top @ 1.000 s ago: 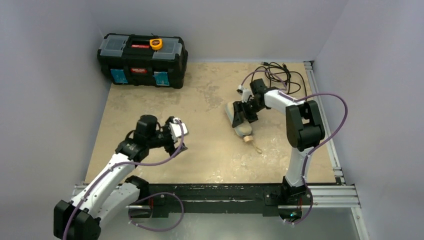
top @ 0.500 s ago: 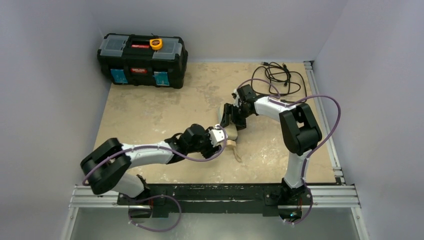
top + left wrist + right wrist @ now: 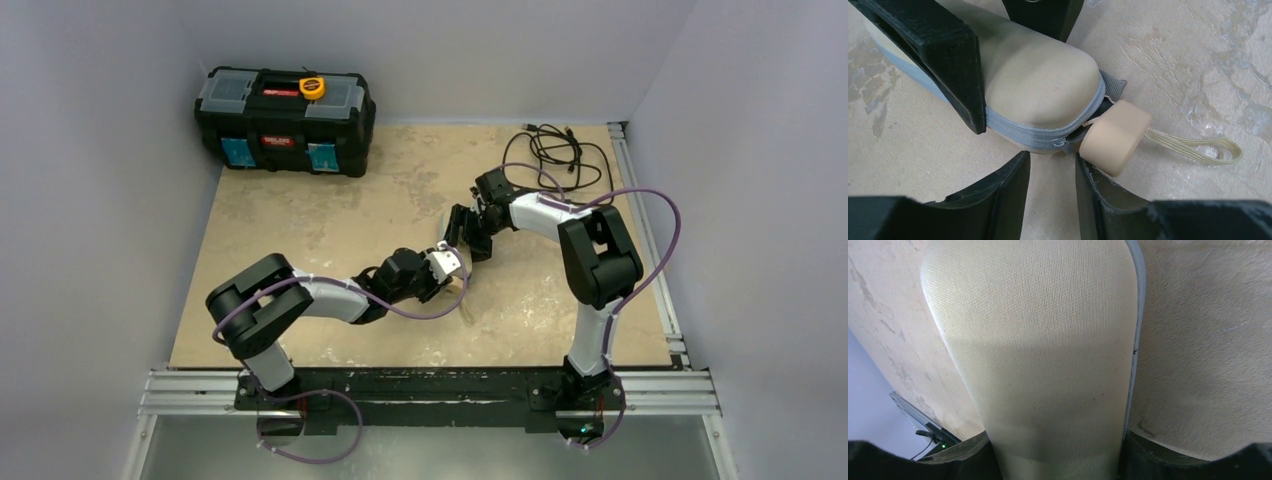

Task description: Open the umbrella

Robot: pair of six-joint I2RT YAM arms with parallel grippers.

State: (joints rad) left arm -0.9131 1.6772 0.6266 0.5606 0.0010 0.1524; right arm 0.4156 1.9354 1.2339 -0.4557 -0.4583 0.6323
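Here, umbrella [image 3: 1043, 85] flat, knob [image 3: 1115, 142] toward parted, empty left claw [image 3: 1050, 162]; right claw [image 3: 468, 236] clamped around its body.

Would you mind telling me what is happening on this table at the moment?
The right gripper is clamped across the beige body of the folded umbrella. The left gripper is at the handle end, its jaws apart with nothing between them; the wooden knob lies just beside one finger. The umbrella is not yet open.
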